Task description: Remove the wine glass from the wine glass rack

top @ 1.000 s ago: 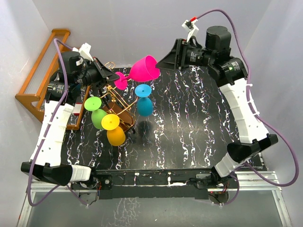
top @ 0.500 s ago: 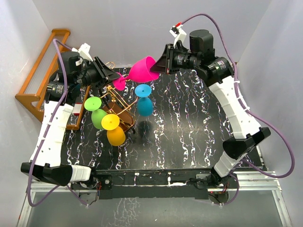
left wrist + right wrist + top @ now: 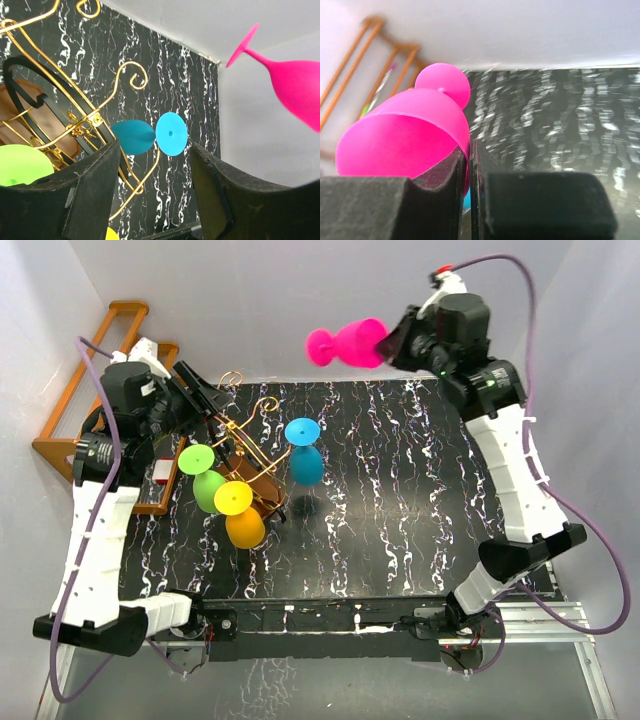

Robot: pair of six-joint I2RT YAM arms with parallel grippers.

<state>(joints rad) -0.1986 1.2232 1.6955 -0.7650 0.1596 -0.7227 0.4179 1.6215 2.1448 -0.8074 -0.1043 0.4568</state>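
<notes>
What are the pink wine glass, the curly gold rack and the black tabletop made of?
The pink wine glass: probably plastic, not glass; opaque, evenly coloured, matte. The wine glass rack: thin metal wire, shiny gold-copper finish, bent into scrolls. The tabletop: black with white marble-like veining, slightly glossy; stone or printed laminate, I cannot tell.

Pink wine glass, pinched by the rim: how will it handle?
The opaque hot-pink wine glass looks like matte plastic: probably light, not fragile. The right gripper pinches only its thin rim, stem jutting sideways, so it may pivot or slip in fast moves. Laid down, the round bowl would likely roll.
</notes>
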